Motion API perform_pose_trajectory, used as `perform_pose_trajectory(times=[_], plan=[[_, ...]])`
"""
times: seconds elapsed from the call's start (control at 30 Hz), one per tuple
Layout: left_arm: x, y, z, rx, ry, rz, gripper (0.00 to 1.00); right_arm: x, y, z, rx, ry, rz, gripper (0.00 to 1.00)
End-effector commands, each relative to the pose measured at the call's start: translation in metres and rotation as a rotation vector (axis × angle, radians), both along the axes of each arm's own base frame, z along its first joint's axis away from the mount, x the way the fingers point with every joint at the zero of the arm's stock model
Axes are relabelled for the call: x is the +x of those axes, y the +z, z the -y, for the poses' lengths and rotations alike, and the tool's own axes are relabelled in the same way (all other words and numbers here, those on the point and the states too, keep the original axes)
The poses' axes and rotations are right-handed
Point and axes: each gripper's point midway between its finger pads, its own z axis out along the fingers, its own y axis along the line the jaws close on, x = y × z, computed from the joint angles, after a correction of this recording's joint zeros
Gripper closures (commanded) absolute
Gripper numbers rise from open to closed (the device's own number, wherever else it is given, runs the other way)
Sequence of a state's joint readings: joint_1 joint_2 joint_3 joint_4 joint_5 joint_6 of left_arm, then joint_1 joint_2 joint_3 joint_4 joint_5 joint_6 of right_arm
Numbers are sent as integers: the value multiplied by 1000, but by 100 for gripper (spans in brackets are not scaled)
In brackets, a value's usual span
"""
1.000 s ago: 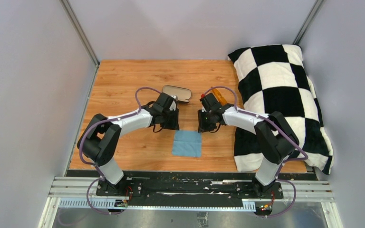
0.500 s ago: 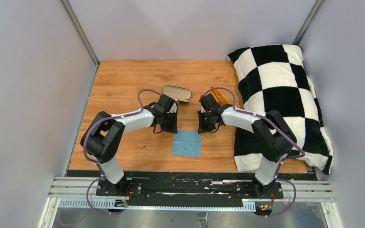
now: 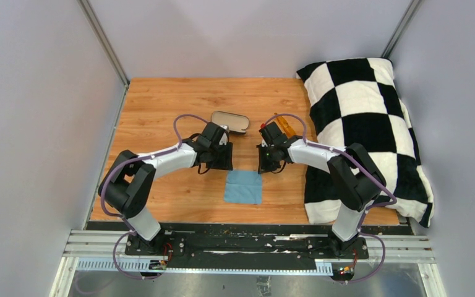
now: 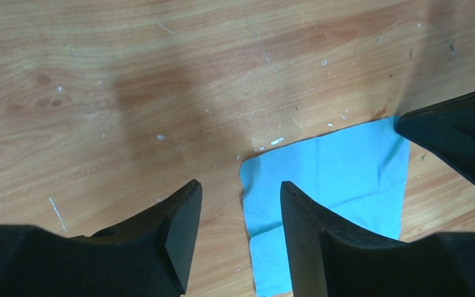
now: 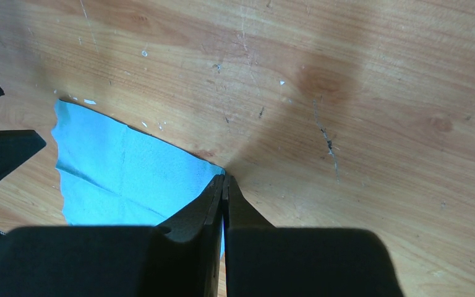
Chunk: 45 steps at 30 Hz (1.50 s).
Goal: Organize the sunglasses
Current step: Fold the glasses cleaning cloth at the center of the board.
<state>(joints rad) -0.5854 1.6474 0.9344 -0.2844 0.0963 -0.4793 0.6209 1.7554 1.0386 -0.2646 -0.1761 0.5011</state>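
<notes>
The right gripper (image 5: 224, 180) is pressing its fingers fully together, the tips sitting at one corner of the blue cloth (image 5: 120, 179); whether any cloth is pinched between them cannot be told. The left gripper (image 4: 240, 185) is holding its fingers (image 4: 176, 229) partly apart with nothing between them, hovering over the neighbouring cloth corner and bare wood. In the top view both grippers are pointing down at the cloth's far edge, left (image 3: 224, 162) and right (image 3: 267, 164), near each other but apart. The sunglasses (image 3: 283, 125) are lying on the surface (image 3: 161, 105) just beyond the right wrist, between the black case (image 3: 230, 121) and the checkered pillow (image 3: 371, 117). Only an amber sliver is showing, its long axis running diagonally from far-left to near-right; which way they are facing cannot be told
</notes>
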Motion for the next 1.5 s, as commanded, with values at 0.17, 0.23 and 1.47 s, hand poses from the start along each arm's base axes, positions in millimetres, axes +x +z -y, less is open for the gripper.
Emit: perform_pose_trajectory(times=[0.17, 0.23, 1.47], plan=[[5, -7, 7, -6, -35, 11, 58, -2, -8, 7, -24, -7, -25, 96], [5, -10, 10, -8, -44, 3, 61, -2, -8, 7, -23, -7, -24, 97], [-29, 18, 22, -163, -65, 16, 100, -23, 26, 12, -15, 16, 81, 100]])
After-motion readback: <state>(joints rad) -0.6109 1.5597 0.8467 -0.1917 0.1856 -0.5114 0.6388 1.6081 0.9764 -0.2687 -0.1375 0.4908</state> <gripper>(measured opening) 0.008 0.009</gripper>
